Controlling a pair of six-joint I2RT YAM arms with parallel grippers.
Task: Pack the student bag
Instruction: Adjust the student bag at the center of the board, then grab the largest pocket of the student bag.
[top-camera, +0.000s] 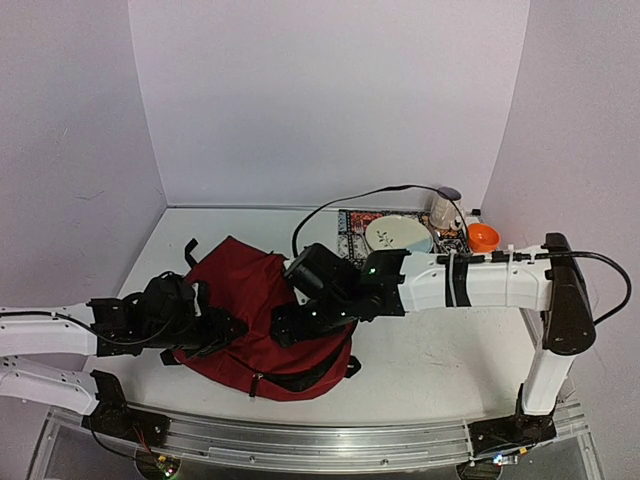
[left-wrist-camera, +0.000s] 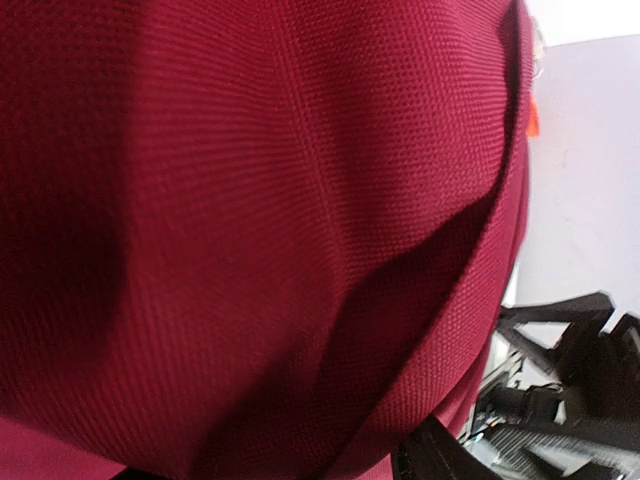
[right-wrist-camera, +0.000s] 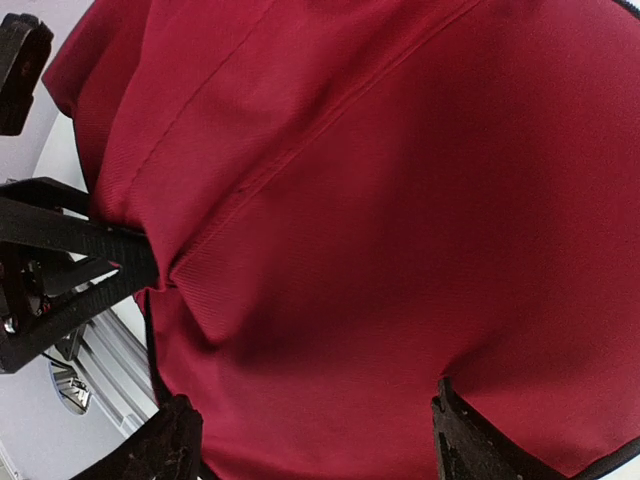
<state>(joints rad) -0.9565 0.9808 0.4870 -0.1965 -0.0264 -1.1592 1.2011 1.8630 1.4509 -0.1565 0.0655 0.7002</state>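
The student bag (top-camera: 240, 280), just one, is lying on the counter (top-camera: 430, 350); my right jaws are standing wide apart against its red fabric, while my left jaws' grip I cannot tell.

This is a robotics lab bench, not a lived-in room. A left arm (top-camera: 45, 338) and a right arm (top-camera: 495, 282) (white links, black joints) are bolted to a metal rail (top-camera: 330, 440) at the near edge of a white table (top-camera: 430, 350). Plain pale panels (top-camera: 330, 100) box the table in on three sides, and a black cable (top-camera: 330, 205) trails loose near a plate (top-camera: 398, 235) and an orange bowl (top-camera: 483, 237).
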